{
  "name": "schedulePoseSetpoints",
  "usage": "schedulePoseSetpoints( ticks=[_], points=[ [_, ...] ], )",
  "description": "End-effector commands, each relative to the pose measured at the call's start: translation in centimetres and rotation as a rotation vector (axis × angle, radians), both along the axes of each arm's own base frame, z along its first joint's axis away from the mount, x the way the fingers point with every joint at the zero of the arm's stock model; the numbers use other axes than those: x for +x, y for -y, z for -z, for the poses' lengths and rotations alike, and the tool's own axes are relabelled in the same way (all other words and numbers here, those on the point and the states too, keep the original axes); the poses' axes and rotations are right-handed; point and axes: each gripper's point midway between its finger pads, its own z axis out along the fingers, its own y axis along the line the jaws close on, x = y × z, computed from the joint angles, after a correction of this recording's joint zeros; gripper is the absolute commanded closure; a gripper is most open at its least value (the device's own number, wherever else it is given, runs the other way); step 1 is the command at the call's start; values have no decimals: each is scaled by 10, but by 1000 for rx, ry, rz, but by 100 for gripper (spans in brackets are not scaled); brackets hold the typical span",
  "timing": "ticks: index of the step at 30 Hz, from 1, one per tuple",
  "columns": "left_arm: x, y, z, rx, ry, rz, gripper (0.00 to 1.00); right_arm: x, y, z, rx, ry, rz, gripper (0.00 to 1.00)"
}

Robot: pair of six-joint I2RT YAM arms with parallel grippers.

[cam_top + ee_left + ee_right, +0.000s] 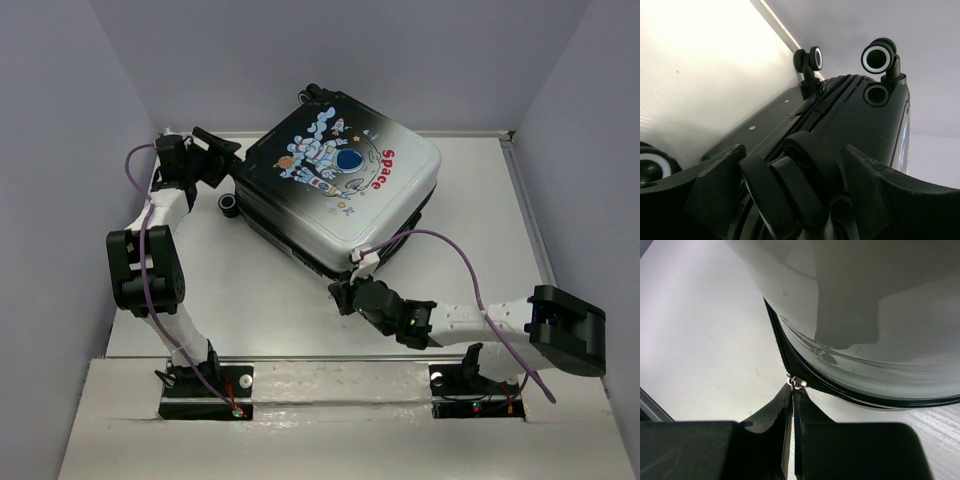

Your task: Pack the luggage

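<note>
lying closed, luggage (340,190), contents hidden, right pincer (792,392) clenched seemingly on zipper pull (799,383), left pincer (795,157) spread around wheel (807,187)

A white table (270,300) fills the centre of the frame. Plain pale grey walls (60,120) close it in at left, right and top, under soft, even light.

place: robot lab cell | evidence: white table (270,290), plain grey walls (400,50)
</note>
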Motion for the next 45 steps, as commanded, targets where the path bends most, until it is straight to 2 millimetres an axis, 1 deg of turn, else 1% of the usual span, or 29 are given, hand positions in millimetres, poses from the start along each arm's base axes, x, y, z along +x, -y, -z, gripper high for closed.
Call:
schedulePoseSetpoints(
  ticks=[1,6,9,10,13,18,19,20,21,22,23,24,26,27,28,29,30,31,32,33,34,35,36,37,39,42,43,44,45],
  points=[
    [12,19,-53,-62,122,61,8,-30,-11,10,-6,-51,-125,93],
    [17,22,-50,-93,119,64,7,-30,-11,10,-8,-49,-126,93],
    [21,22,-54,-117,136,64,22,-31,-11,11,-11,-51,-125,93],
    [22,22,-55,-118,138,62,52,-31,-10,12,-13,-54,-122,93],
    [22,20,-58,-107,153,55,94,-30,-11,11,-14,-51,-121,93],
    [7,19,-59,-72,186,44,94,-22,-17,2,-23,-24,-101,93],
    [0,24,-47,-64,175,52,94,-18,-20,-7,-9,-16,-100,93],
    [-8,26,-52,-54,190,53,94,-16,-21,-12,1,-14,-105,93],
    [-20,27,-31,-49,149,47,94,-3,-16,-15,15,-18,-83,93],
    [-30,31,-41,-38,182,42,94,-3,-17,-18,38,-35,-115,93],
    [-38,30,-36,-36,179,34,94,2,-13,-27,69,-32,-117,93],
    [-54,31,-11,-36,131,26,94,17,-3,-32,86,-29,-91,93],
    [-74,30,-17,-24,167,2,94,24,5,-41,108,-17,-107,93],
    [-93,29,8,-22,119,-8,94,30,11,-52,123,4,-104,93],
    [-106,31,-6,-3,174,-16,94,41,22,-55,132,-2,-93,93],
    [-117,33,0,7,171,-17,94,45,28,-60,142,5,-89,93],
    [-135,35,22,14,133,-16,94,54,40,-67,150,16,-76,93],
    [-148,37,9,19,179,-15,94,57,46,-70,148,20,-69,93],
    [-158,40,14,19,176,-9,94,58,50,-71,140,24,-60,93],
    [-174,42,34,24,134,-2,94,58,53,-80,136,51,-65,93],
    [-187,51,23,23,179,17,94,56,54,-77,116,44,-72,93],
    [-198,63,26,15,179,47,94,53,53,-76,111,44,-92,93],
    [-211,69,42,18,140,59,94,50,50,-74,115,35,-115,93],
    [-217,70,33,21,177,43,94,40,39,-67,133,-5,-187,93],
    [-234,87,40,-3,166,82,94,16,16,-56,176,-56,-281,93],
    [-246,94,34,-31,194,93,94,-29,-38,-39,154,-80,-417,93],
    [-252,97,33,-36,203,108,94,-32,-56,-50,155,-61,-432,93],
    [-255,98,32,-33,209,115,94,-37,-67,-34,113,-88,-452,93],
    [-259,98,31,-12,213,121,94,-41,-75,-36,110,-84,-471,93]
  ],
)
